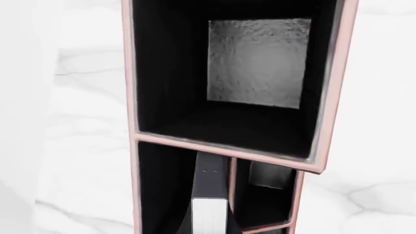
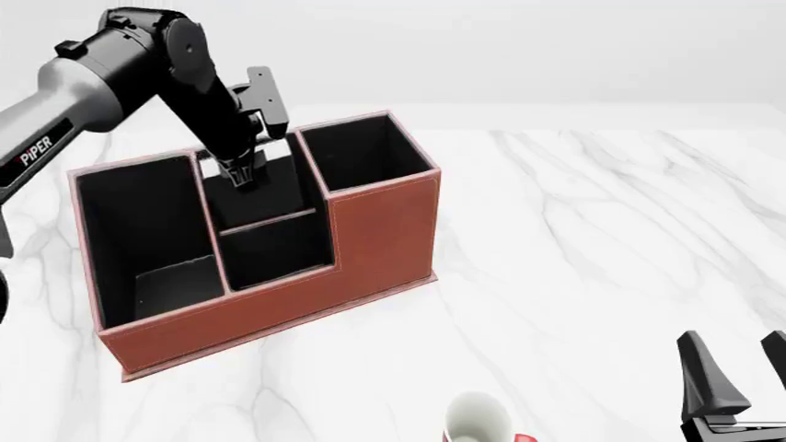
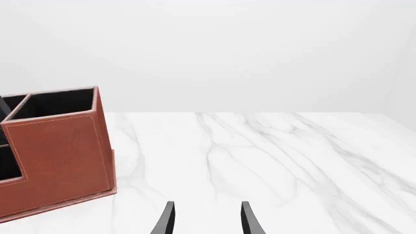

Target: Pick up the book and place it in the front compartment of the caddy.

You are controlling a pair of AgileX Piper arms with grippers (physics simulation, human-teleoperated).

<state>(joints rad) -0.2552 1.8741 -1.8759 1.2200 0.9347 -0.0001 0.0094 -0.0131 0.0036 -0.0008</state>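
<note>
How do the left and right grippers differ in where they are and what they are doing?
The left gripper points down into a middle cell of the caddy; the right gripper is over the table, well clear of the caddy and near the mug. The left one looks shut on the book, while the right one's jaws stand open with nothing between them. Both are black.

caddy (image 2: 381, 235) looks like stitched reddish-brown leather outside with a matt black lining, tabletop (image 2: 590, 239) is smooth white marble with grey veins, and the book (image 1: 209, 195) is matt black with a white paper-looking edge.
</note>
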